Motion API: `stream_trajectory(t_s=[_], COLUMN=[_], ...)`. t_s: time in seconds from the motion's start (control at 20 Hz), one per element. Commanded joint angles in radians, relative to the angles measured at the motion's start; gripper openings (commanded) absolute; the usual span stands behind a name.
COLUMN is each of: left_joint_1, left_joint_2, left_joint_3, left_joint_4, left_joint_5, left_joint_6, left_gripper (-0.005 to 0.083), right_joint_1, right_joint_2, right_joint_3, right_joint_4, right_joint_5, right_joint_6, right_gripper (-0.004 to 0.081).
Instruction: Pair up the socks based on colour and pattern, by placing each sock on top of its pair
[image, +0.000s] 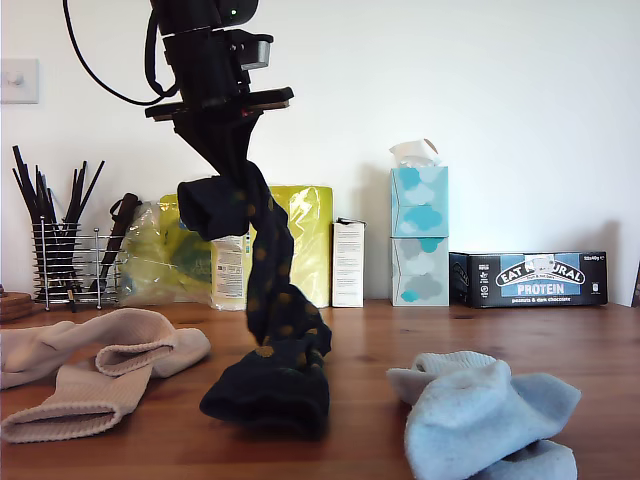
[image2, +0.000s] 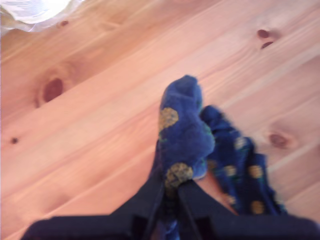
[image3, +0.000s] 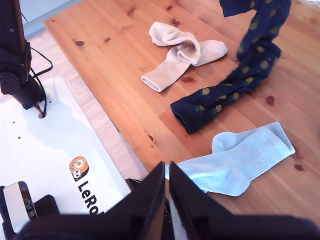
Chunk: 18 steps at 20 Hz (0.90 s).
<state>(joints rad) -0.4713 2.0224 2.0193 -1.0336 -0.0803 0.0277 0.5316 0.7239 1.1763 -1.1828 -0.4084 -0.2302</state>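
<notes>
— Socks first: where is the dark spotted sock (image: 270, 300)?
— Pinched tight in the jaws of my first gripper (image2: 172, 186). It hangs down with its lower end bunched on the table (image: 360, 360), between the beige socks (image: 100, 365) at the exterior view's left and the light blue socks (image: 480, 410) at its right.
— And the other arm?
— Over the table's edge, my second gripper (image3: 167, 172) has its jaws pressed almost together, with nothing in them.

Dark navy socks (image: 280, 335): small yellowish-green spots all over.
Beige socks (image: 140, 335): plain, ribbed cuffs.
Light blue socks (image: 480, 415): plain, fine ribbing.
Table (image: 570, 345): reddish-brown wood, dark knots.
Tissue boxes (image: 420, 215): white, teal cloud print.
Protein bar box (image: 528, 279): black, blue label.
</notes>
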Motion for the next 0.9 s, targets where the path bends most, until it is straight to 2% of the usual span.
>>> stream_trajectory(t_s=[0.0,0.1,0.25,0.6,0.85], left_joint_1=[-0.005,-0.001,0.0,-0.029,-0.032], left_joint_2=[0.003,0.003,0.003,0.026,0.099], left_joint_3=[0.025,0.076,0.135,0.121,0.12], left_joint_4=[0.012,0.007,-0.027,-0.039,-0.13], left_joint_5=[-0.06,-0.103,-0.096,-0.085,-0.05], left_joint_6=[0.033,0.033,0.033,0.112,0.087], left_gripper=[-0.0021,-0.0021,-0.0021,-0.0021,-0.0021], right_joint_1=[-0.002,-0.002,-0.002,-0.002,-0.002], right_joint_2=[0.0,0.0,0.0,0.0,0.0], right_joint_3=[0.002,0.002,0.002,0.002,0.002], right_joint_4=[0.003,0.003,0.003,0.002,0.003], right_joint_5=[-0.001,-0.002,-0.003,-0.009,-0.029], right_joint_6=[-0.003,-0.004,-0.006,-0.006,-0.006], right_gripper=[-0.0012,-0.0012,-0.0012,-0.0012,-0.0012])
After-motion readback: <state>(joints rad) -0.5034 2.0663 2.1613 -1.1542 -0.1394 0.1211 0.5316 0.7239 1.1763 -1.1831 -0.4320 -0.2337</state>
